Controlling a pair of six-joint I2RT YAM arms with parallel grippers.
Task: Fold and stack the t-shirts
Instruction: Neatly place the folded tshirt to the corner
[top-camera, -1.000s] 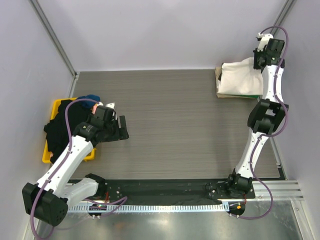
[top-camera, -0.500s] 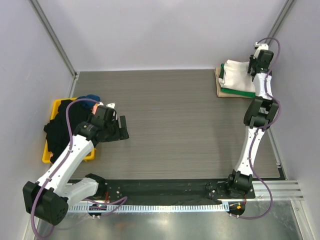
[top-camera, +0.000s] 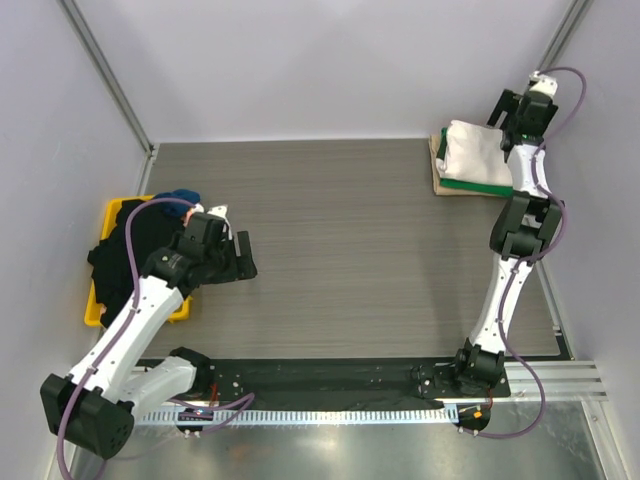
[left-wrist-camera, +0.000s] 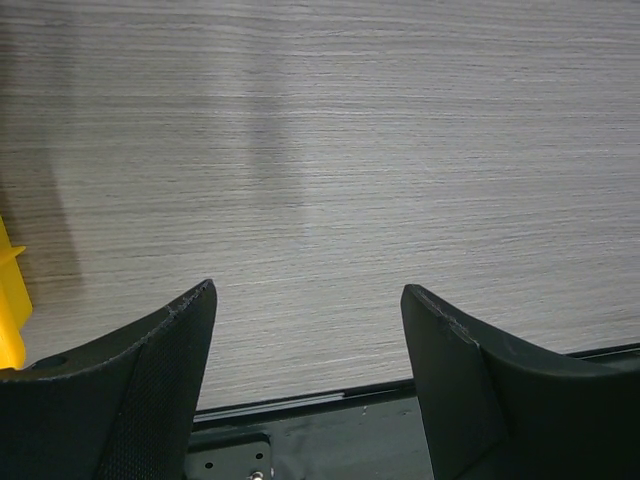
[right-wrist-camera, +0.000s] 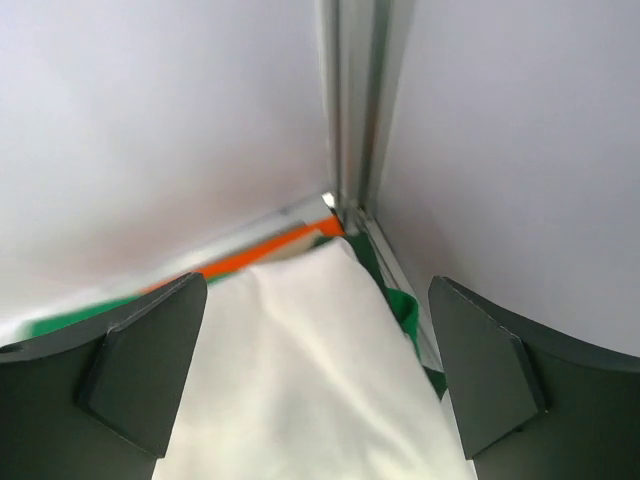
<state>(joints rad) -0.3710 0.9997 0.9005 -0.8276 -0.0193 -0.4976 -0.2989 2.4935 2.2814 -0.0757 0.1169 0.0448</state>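
Right gripper (right-wrist-camera: 318, 350): jaws wide apart, nothing between them. It hangs over the far corner of a folded cream t-shirt (top-camera: 476, 152), not touching it.

Left gripper (left-wrist-camera: 308, 370): jaws apart and empty, only bare table (top-camera: 350, 230) under them. It sits just beside the right edge of the yellow tray (top-camera: 93, 306), pointing away from it.

Landmark is the tray.
- In it and spilling over its far and left edges is a loose heap, with a black t-shirt (top-camera: 125, 255) on top and a blue t-shirt (top-camera: 181, 199) at the far end. Judged: the unfolded supply, left there within the left arm's reach.
- Well apart from the tray, across the table at the far right corner, the cream tee lies folded on a green t-shirt (top-camera: 482, 187), both on more folded t-shirts, a tan one among them. Judged: this is the finished stack, kept clear of the folding area.

Surface: grey wood-grain, matte, flat. Room: pale lilac walls (top-camera: 330, 70) and a metal corner post (right-wrist-camera: 350, 100) close behind the stack.
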